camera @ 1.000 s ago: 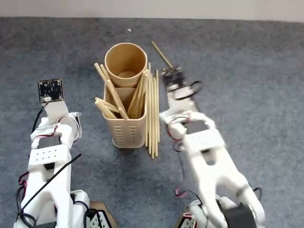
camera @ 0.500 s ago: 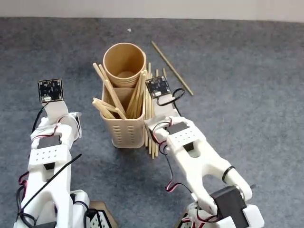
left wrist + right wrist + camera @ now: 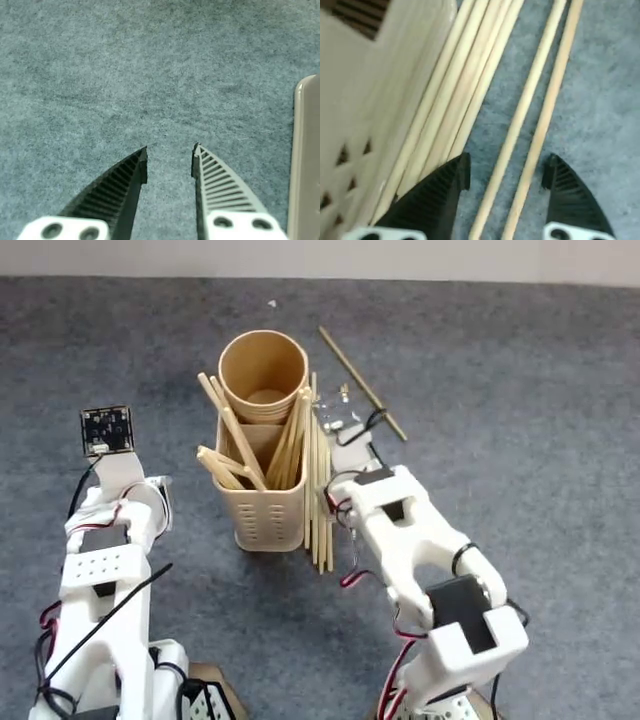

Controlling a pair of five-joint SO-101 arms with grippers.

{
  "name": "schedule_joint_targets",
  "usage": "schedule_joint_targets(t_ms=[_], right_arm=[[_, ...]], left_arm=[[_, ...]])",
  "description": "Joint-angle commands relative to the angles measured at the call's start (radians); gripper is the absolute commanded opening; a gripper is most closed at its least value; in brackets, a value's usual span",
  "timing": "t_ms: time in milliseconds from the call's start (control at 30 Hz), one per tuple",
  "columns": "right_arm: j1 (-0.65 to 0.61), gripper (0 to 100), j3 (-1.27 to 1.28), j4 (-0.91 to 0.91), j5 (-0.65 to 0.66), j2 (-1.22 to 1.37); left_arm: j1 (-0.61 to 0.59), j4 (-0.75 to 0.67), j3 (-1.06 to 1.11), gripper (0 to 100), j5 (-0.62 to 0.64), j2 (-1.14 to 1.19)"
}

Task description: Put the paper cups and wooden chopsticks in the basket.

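Two loose wooden chopsticks (image 3: 526, 100), lying on the surface just right of the basket (image 3: 262, 515) in the high view's centre, are straddled lengthwise by the released right pincer (image 3: 507, 162).

Grey carpeted table (image 3: 520, 390). Beige basket (image 3: 262, 515) is placed directly on it, near middle. Row of wooden chopsticks (image 3: 322, 540) is laid flat on carpet, just beside basket wall. Single chopstick (image 3: 340, 353) is laid diagonally, farther back.
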Motion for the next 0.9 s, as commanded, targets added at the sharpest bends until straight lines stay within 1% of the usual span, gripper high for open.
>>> schedule_joint_targets(t_ms=[0, 133, 400, 467, 533, 567, 600, 667, 700, 733, 800, 867], right_arm=[[0.059, 24.1, -0.042, 0.016, 0.006, 0.005], [0.068, 24.1, -0.041, 0.019, 0.006, 0.005], [0.168, 24.1, -0.048, 0.016, 0.008, 0.002], [0.174, 24.1, -0.050, -0.012, 0.012, 0.005], [0.171, 23.2, -0.048, -0.050, 0.048, 0.010], [0.162, 20.7, -0.048, -0.058, 0.060, 0.016], [0.154, 16.3, -0.048, -0.061, 0.069, 0.030], [0.145, 2.3, -0.051, -0.064, 0.072, 0.067], [0.139, 0.0, -0.064, -0.062, 0.077, 0.090], [0.139, 1.9, -0.074, -0.058, 0.077, 0.113], [0.145, 0.2, -0.111, -0.001, 0.077, 0.136], [0.165, 0.7, -0.159, 0.054, 0.071, 0.130]], left_arm=[[0.016, -0.012, -0.002, 17, -0.006, -0.002], [0.016, -0.012, -0.002, 17, -0.006, -0.002], [0.016, -0.012, -0.002, 17, -0.006, -0.002], [0.016, -0.012, -0.002, 17, -0.006, -0.002], [0.016, -0.012, -0.002, 17, -0.006, -0.002], [0.016, -0.012, -0.002, 17, -0.006, -0.002], [0.016, -0.012, -0.002, 17, -0.006, -0.002], [0.016, -0.012, -0.002, 17, -0.006, -0.002], [0.016, -0.012, -0.002, 17, -0.006, -0.002], [0.016, -0.012, -0.002, 17, -0.006, -0.002], [0.016, -0.012, -0.002, 17, -0.006, -0.002], [0.016, -0.012, -0.002, 17, -0.006, -0.002]])
